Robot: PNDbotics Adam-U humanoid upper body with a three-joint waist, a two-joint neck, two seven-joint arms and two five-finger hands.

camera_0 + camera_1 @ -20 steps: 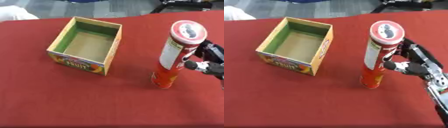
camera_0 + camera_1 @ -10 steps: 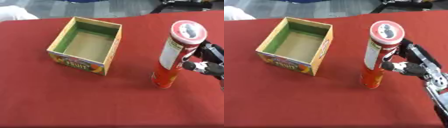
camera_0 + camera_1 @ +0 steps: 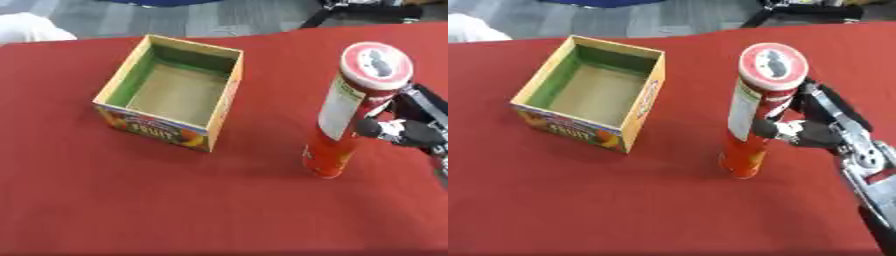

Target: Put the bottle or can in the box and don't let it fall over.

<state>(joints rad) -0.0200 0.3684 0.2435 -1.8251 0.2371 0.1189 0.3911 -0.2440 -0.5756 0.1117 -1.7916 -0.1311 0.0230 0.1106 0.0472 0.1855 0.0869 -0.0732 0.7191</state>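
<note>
Can: tall red can (image 3: pixel 756 115) stands upright on the red bench (image 3: pixel 175 200), right of the box.
Right hand: right hand (image 3: pixel 811 127) is open round the can's middle, not yet grasping.
Box: open box (image 3: pixel 171 93), nothing inside.
Progress: grasp, lift and placement remain.

The right hand (image 3: pixel 811 131) enters from the lower right of the frame, forearm angled up and inward, with the thumb and fingers (image 3: pixel 765 128) open on either side of the can (image 3: pixel 758 117).
</note>
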